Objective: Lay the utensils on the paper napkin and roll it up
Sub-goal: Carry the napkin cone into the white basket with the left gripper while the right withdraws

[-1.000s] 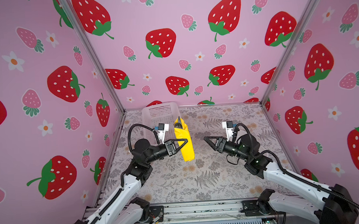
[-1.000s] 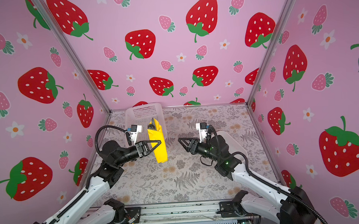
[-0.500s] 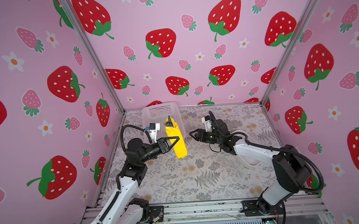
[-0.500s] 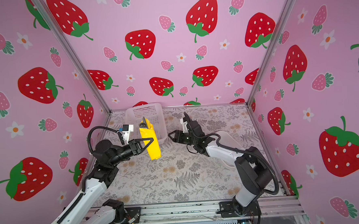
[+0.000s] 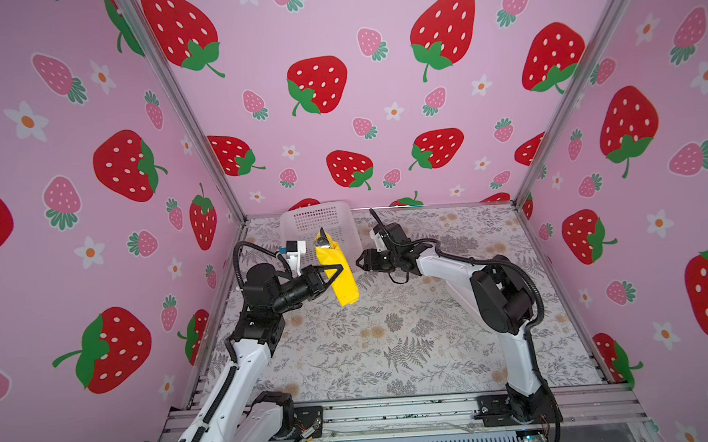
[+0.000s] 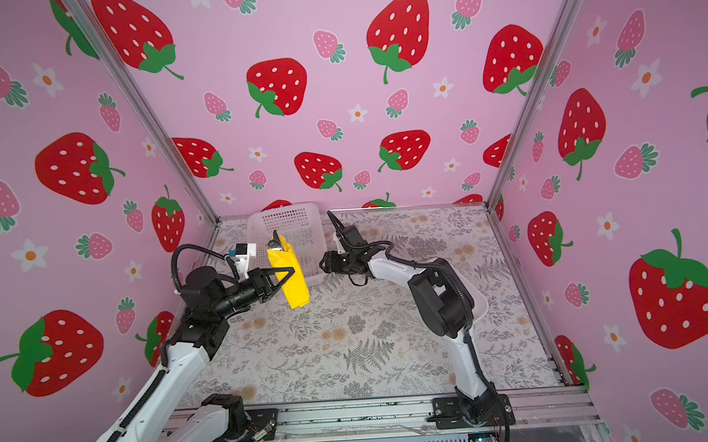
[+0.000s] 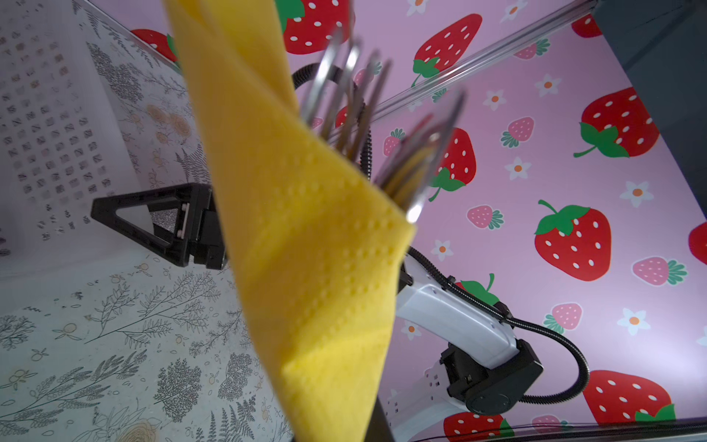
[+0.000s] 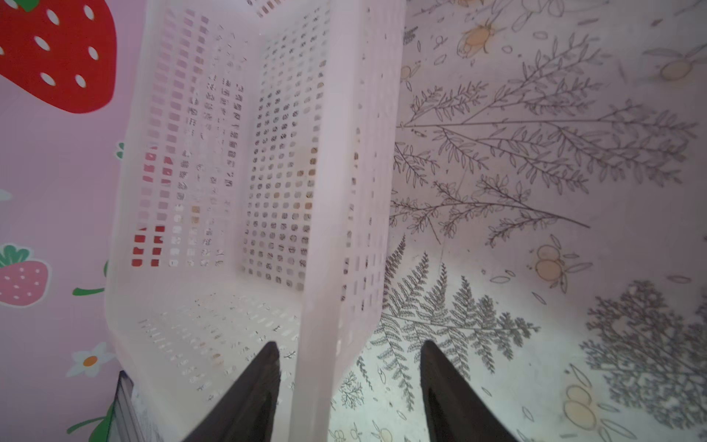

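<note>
Several utensils (image 5: pixel 323 241) poked out of the upper end of the paper napkin (image 5: pixel 343 291). The napkin was rolled into a yellow tube and hung tilted above the floral surface (image 5: pixel 392 344), just in front of the white mesh basket (image 5: pixel 323 219). The left tool (image 5: pixel 340 269) was clamped across the roll about halfway down, a grip both top views showed.

Only the left wrist view gave the close detail: fork tines (image 7: pixel 344 95) and a second, blurred metal piece rising from the embossed yellow paper. It also caught the right tool (image 7: pixel 103 212) side-on beyond the roll.

In the top views the right tool (image 5: pixel 361 264) sat at the basket's near right corner, its opening hard to read. The right wrist view settled that: its jaws stood apart, one finger (image 8: pixel 260 390) inside the basket wall (image 8: pixel 317 268) and one outside (neither visibly pressing on it). A white tray (image 6: pixel 479 302) showed behind the right arm's elbow in a top view.
</note>
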Motion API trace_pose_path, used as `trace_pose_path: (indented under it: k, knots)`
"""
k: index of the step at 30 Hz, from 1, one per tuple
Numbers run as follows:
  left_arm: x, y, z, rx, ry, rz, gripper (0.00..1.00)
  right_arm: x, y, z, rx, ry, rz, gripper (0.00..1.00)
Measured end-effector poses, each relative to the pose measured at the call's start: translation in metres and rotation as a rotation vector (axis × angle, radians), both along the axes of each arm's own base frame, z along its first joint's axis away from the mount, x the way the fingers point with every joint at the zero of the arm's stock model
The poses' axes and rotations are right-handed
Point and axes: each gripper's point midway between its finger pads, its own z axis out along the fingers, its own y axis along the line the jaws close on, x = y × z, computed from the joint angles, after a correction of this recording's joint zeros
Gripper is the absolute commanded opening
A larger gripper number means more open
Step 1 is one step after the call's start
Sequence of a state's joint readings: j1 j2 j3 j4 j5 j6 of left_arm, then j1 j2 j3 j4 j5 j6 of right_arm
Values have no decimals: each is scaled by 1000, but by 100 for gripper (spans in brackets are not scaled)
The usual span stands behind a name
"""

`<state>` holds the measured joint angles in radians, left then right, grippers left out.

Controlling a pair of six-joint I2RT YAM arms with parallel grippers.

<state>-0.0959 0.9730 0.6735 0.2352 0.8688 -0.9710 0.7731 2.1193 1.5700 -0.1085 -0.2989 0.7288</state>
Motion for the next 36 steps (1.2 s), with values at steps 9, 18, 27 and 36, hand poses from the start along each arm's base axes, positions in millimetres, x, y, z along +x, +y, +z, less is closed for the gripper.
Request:
trace_pose_path:
  k: [9,18,27,36]
  knots:
    - [36,11,-14,72,53,17,10,-51,1,0,-101,-13,93,60]
    - [48,8,-53,157,147,-57,10,-118,-20,-6,-172,-2,170,60]
    - [50,5,-90,228,227,-149,10,-146,-45,23,-55,-34,170,66]
    - [72,-5,-111,265,258,-234,9,-137,-72,46,18,-93,32,67]
